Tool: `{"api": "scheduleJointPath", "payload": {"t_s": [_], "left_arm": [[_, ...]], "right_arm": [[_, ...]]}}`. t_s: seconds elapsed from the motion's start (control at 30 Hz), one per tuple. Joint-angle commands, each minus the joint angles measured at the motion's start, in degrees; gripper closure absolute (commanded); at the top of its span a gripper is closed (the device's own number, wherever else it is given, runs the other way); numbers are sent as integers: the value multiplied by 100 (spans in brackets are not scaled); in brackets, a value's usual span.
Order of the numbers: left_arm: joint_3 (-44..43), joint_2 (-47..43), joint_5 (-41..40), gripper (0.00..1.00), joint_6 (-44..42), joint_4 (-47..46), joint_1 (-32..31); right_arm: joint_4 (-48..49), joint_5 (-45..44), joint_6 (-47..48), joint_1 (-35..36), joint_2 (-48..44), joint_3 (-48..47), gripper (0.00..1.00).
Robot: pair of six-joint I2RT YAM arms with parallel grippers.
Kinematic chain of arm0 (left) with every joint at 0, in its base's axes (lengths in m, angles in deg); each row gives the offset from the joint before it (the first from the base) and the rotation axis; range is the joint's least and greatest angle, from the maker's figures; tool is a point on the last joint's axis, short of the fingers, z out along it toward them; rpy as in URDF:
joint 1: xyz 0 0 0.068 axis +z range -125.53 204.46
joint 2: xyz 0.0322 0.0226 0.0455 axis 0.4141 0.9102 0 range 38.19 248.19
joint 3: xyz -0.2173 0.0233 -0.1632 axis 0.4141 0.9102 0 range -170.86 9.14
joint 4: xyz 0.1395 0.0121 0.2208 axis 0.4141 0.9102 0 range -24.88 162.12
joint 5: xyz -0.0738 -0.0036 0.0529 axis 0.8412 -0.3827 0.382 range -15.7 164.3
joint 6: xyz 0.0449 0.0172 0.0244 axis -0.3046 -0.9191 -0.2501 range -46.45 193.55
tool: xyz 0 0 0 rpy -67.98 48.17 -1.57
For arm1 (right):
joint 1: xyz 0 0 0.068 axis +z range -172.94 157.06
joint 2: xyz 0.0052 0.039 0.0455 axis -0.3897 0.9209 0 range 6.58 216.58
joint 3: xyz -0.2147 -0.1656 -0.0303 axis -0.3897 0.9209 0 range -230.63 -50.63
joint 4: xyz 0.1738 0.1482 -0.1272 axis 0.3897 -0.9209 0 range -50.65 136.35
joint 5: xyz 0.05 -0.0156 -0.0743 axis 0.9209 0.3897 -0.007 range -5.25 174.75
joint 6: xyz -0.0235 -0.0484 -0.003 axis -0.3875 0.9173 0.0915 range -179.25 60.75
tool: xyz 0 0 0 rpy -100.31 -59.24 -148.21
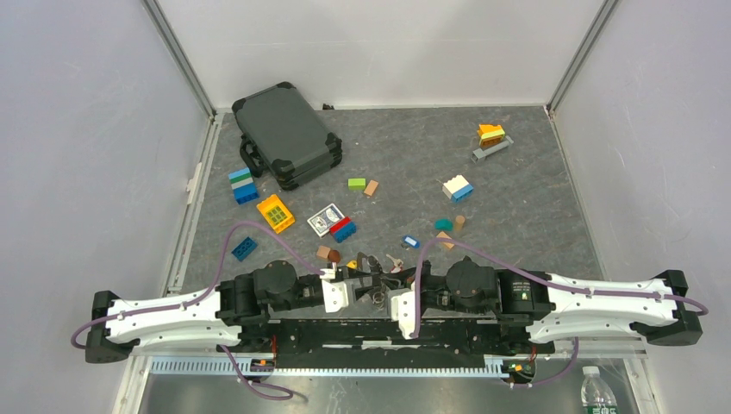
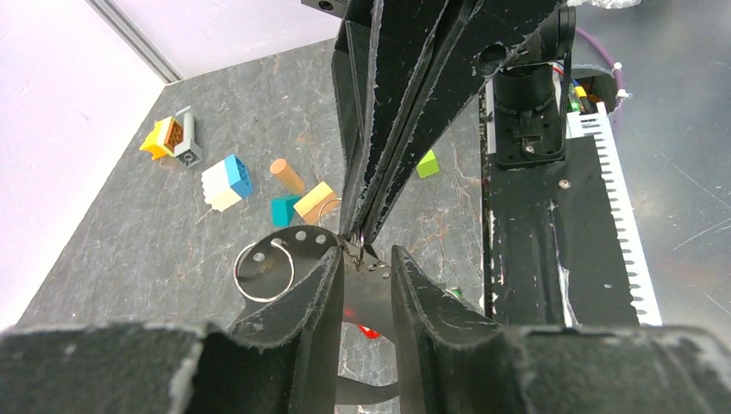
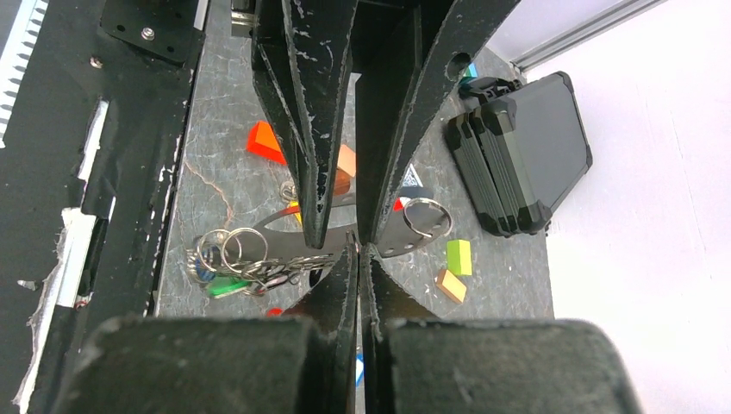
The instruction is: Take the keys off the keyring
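Note:
The keyring [image 2: 293, 246] is a dark flat metal loop with small holes, hanging above the table between both arms. My left gripper [image 2: 366, 254] is part open around it, and the metal fills the gap between its fingers. My right gripper [image 3: 358, 250] comes from the opposite side, jaws fully together, pinching a thin wire link at the keyring's edge. The keys [image 3: 228, 267] hang in a bunch on small silver rings beside the right fingers, with green and blue heads showing. In the top view both grippers meet at the near centre, around the keyring [image 1: 377, 289].
A dark case [image 1: 286, 135] lies at the back left. A card box [image 1: 326, 219], an orange tile [image 1: 275, 213] and several coloured blocks are scattered across the mat. The arms' black base bar [image 1: 362, 332] runs just under the grippers. A bottle [image 1: 596, 392] stands at the near right.

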Motion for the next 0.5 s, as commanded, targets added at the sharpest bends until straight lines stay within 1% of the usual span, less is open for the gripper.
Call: {"api": "scheduleJointPath", "payload": {"t_s": [0.0, 0.17, 0.27, 0.33, 0.47], "left_arm": [[-3, -8, -64, 67, -142, -314, -25], [-23, 3, -76, 68, -142, -315, -25], [-14, 17, -80, 73, -122, -315, -18], [-23, 26, -74, 78, -115, -298, -23], [-73, 77, -72, 96, -99, -190, -22]], "right_arm": [[390, 65, -68, -13, 6, -92, 100], [345, 74, -71, -13, 91, -123, 100], [381, 98, -88, -15, 70, -118, 100], [389, 100, -90, -13, 67, -121, 100], [380, 95, -92, -13, 58, -129, 100]]}}
